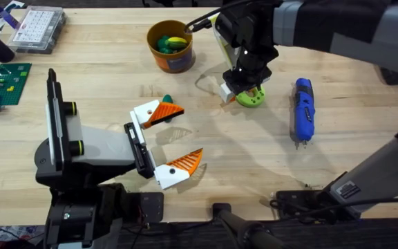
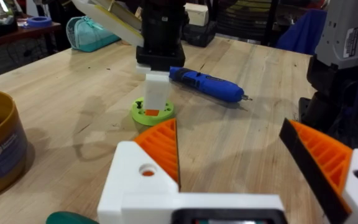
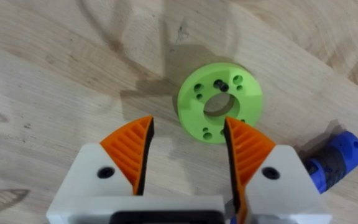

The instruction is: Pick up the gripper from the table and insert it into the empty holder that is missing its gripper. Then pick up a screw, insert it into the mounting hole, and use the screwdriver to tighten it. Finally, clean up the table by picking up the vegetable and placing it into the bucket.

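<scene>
Above green puck (image 1: 250,97) on counter (image 1: 116,76), I hold right pincer (image 3: 188,149) parted, grasping nothing. Left pincer (image 1: 163,140) also released. Screwdriver (image 1: 302,108) lies just beside; bucket (image 1: 171,45) well behind. Best descend slow, keep centred.

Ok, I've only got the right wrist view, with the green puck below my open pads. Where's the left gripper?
Observer: The left gripper is open, low over the table, on the left arm's side of the green puck and apart from it.
Operator: And the bucket?
Observer: The bucket stands farther back, left of the puck, with yellow and green items inside.
Operator: Is the screwdriver free?
Observer: Yes. The screwdriver lies flat to the right of the puck, with nothing touching it.
</scene>
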Robot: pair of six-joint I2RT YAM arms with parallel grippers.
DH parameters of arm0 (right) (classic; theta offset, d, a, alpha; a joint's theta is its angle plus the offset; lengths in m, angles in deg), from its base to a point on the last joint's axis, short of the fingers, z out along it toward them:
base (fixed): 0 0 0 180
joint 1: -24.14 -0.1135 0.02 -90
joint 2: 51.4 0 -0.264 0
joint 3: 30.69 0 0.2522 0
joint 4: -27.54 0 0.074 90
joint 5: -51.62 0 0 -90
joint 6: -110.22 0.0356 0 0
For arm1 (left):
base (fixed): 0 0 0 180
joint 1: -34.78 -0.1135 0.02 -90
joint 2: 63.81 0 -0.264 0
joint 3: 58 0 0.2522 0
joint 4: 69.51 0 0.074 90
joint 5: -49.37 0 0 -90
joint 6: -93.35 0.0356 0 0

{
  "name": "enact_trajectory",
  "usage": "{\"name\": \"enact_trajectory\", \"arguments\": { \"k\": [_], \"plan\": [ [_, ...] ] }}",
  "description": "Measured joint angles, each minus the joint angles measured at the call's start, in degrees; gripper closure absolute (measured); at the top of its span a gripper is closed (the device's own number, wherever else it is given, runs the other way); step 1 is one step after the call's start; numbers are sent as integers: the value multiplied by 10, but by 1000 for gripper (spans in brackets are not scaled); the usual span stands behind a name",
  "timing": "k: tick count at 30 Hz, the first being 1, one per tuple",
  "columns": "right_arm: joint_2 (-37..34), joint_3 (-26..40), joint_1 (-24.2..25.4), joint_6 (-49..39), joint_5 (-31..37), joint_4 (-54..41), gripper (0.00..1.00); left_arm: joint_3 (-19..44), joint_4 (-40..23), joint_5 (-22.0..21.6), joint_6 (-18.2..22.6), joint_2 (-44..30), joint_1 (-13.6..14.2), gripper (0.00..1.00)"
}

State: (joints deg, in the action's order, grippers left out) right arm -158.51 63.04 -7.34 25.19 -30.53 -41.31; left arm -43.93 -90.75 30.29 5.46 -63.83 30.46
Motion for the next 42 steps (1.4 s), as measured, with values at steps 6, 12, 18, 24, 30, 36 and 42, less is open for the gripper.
{"name": "enact_trajectory", "arguments": {
  "k": [6, 12, 18, 24, 30, 36, 42],
  "plan": [
    [0, 0, 0, -1, -2, 0, 462, 0, 0, 0, 0, 0, 0, 16],
    [0, 0, 0, -8, -2, -10, 462, 0, 0, 0, 0, 0, 0, 16],
    [0, 0, 6, -10, -4, -8, 462, 0, 0, 0, 0, 0, 0, 16],
    [0, 0, 44, -17, -31, 9, 462, 0, 0, 0, 0, 0, 0, 15],
    [0, 0, 79, -35, -46, 37, 462, 0, 0, 0, 0, 0, 0, 14],
    [0, 0, 80, -46, -55, 65, 462, 0, 0, 0, 0, 0, 0, 14],
    [0, 0, 80, -50, -58, 65, 462, 0, 0, 0, 0, 0, 0, 14]
  ]
}}
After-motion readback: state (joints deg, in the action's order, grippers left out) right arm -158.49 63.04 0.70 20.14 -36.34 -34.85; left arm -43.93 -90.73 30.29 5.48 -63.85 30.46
